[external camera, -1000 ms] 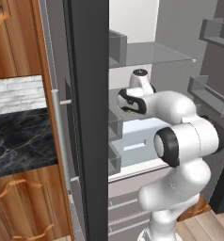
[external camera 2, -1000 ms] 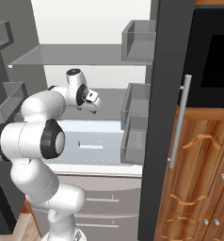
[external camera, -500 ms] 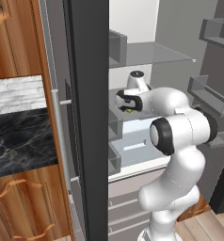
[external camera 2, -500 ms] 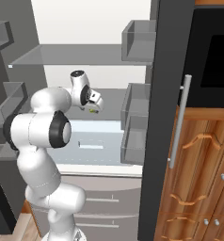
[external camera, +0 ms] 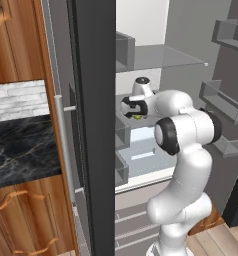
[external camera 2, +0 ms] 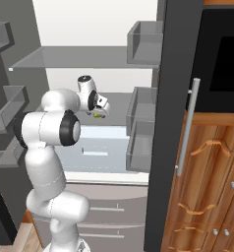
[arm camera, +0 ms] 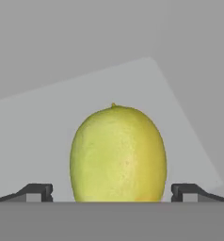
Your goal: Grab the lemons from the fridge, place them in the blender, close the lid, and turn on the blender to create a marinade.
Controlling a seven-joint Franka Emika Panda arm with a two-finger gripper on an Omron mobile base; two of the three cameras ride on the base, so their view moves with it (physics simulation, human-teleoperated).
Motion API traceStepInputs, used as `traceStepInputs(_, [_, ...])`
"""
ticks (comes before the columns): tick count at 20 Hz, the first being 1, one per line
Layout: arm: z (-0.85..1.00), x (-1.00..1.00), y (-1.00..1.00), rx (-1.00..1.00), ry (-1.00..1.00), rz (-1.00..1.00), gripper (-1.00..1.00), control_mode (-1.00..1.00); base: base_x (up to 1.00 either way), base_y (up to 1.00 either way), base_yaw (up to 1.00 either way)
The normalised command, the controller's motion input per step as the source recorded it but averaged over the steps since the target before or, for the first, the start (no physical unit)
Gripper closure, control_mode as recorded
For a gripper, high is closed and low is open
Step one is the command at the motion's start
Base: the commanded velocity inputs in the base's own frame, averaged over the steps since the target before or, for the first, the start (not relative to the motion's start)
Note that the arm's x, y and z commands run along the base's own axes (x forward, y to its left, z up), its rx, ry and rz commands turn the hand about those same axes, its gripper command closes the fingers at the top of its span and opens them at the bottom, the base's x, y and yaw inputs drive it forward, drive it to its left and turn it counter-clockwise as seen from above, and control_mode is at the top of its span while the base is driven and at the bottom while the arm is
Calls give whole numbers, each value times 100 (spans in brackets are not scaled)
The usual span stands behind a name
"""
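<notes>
Lemon (arm camera: 118, 154) sits centred between the wide-open jaws, untouched

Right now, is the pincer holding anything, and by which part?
Nothing is held. The pincer is open, one fingertip on each side of the lemon, with a clear gap between it and each.

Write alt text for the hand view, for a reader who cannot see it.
A yellow-green lemon sits on a pale grey fridge shelf, centred between the gripper's two dark fingertips, which stand wide open on either side of it without touching it.
</notes>
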Motion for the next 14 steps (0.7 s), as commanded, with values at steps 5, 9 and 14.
traceStepInputs(5, [-29, 20, 0, 0, -1, 0, 100, -100, 0, 0, 0])
traceStepInputs(9, [-19, 7, 0, 0, -2, 0, 100, -100, 0, 0, 0])
traceStepInputs(14, [-1, -63, -9, 0, -9, 0, 100, -100, 0, 0, 0])
